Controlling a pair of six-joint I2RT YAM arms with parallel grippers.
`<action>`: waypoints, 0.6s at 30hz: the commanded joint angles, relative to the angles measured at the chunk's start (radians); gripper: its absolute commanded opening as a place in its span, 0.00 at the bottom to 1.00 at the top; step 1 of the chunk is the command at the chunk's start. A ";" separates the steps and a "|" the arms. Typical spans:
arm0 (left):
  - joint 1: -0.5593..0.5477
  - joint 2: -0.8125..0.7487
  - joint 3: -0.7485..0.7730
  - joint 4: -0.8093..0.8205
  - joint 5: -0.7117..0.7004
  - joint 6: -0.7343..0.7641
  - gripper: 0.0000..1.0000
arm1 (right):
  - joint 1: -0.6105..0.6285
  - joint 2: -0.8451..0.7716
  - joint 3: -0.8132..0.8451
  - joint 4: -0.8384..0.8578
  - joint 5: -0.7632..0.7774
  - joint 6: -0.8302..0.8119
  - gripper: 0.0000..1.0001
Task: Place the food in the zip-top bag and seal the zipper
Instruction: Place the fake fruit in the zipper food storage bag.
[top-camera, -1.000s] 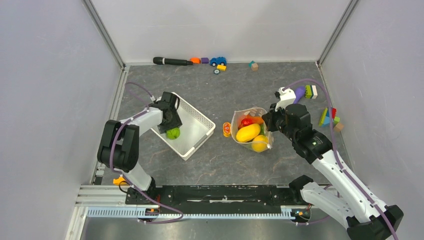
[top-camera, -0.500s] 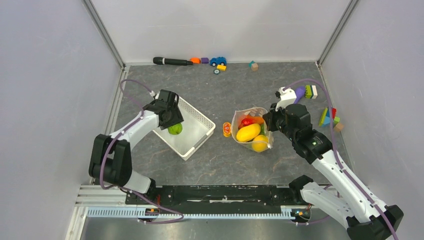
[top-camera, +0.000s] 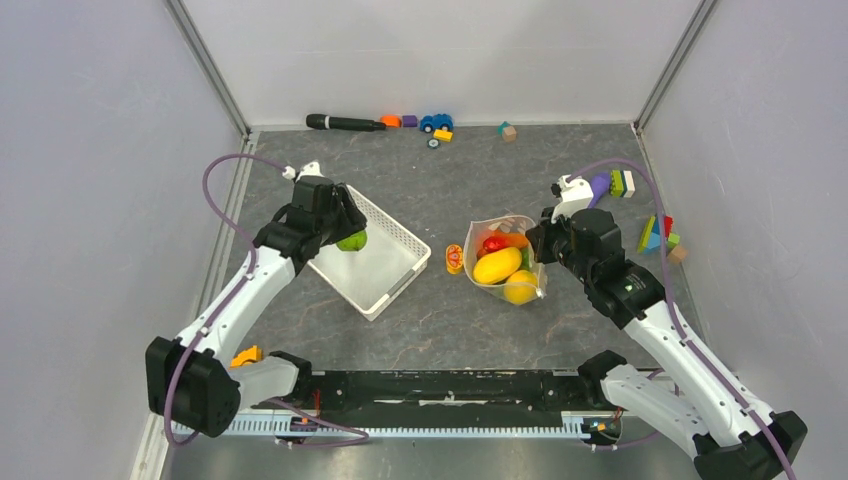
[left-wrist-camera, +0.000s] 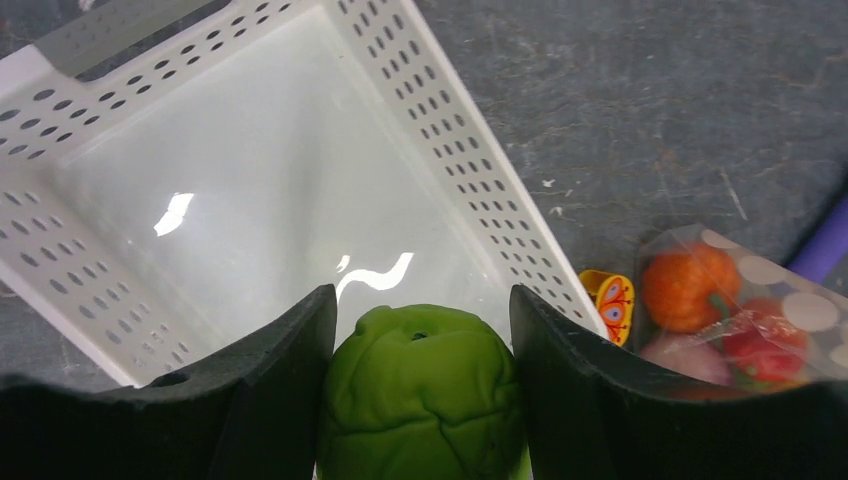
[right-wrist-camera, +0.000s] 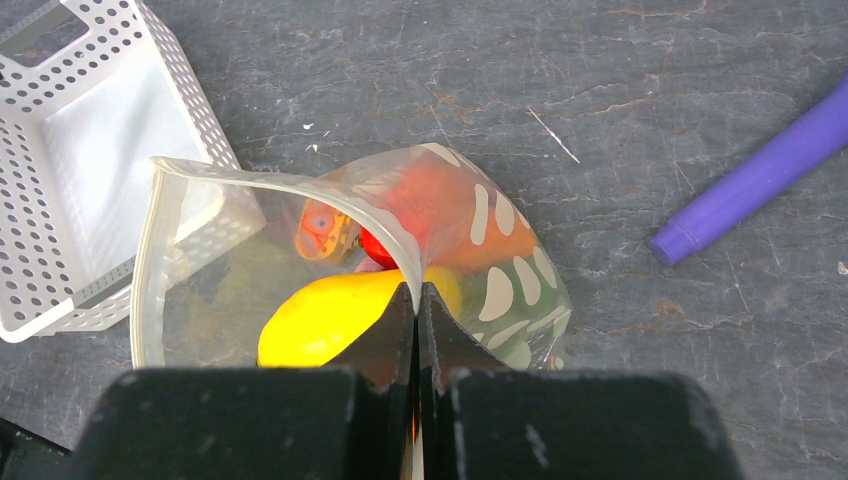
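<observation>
My left gripper (top-camera: 345, 236) (left-wrist-camera: 422, 300) is shut on a green pepper (top-camera: 351, 241) (left-wrist-camera: 425, 390) and holds it above the white basket (top-camera: 392, 268) (left-wrist-camera: 250, 200). The zip-top bag (top-camera: 505, 262) (right-wrist-camera: 250, 260) stands to the right on the table with its mouth open toward the basket. My right gripper (top-camera: 545, 246) (right-wrist-camera: 416, 290) is shut on its rim, where the zipper (right-wrist-camera: 262, 179) arches up. Inside the bag lie a yellow mango (top-camera: 496, 266) (right-wrist-camera: 320, 320), a red chili (top-camera: 492, 243) and an orange (left-wrist-camera: 690, 285).
A small orange butterfly piece (top-camera: 454, 259) (left-wrist-camera: 613, 303) lies between basket and bag. A purple-handled brush (top-camera: 598, 185) (right-wrist-camera: 760, 175) and coloured blocks (top-camera: 655, 235) lie to the right. A black stick (top-camera: 343, 122) and a toy car (top-camera: 436, 122) sit by the back wall.
My left gripper has lifted the green pepper off the basket floor and carried it toward the basket's far left rim. The right gripper and the bag have not moved.
</observation>
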 joint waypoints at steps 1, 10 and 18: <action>-0.034 -0.060 0.025 0.089 0.067 0.022 0.32 | 0.004 -0.014 0.003 0.041 0.007 -0.004 0.00; -0.240 -0.117 0.045 0.296 0.182 0.129 0.33 | 0.004 -0.020 0.008 0.039 0.003 -0.005 0.00; -0.400 -0.115 0.025 0.483 0.376 0.286 0.35 | 0.004 -0.021 0.010 0.038 0.009 -0.005 0.00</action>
